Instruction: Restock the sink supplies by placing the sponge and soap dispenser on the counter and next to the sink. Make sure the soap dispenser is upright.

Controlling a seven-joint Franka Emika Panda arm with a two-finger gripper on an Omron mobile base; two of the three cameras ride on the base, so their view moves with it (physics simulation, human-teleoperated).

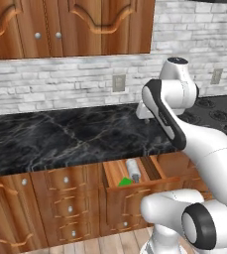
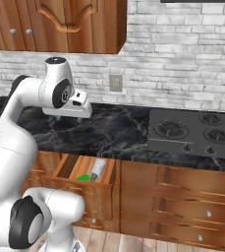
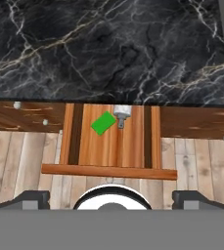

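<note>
We judge 0 of 2 items restocked: the sponge (image 3: 102,122) and soap dispenser (image 3: 121,114) lie in the open drawer (image 1: 157,168) below the tabletop (image 1: 60,136), the hand (image 3: 111,199) spread wide, holding nothing.

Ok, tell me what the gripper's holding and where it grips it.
Nothing. The gripper is open and empty above the open drawer; the sponge and soap dispenser lie inside.
</note>
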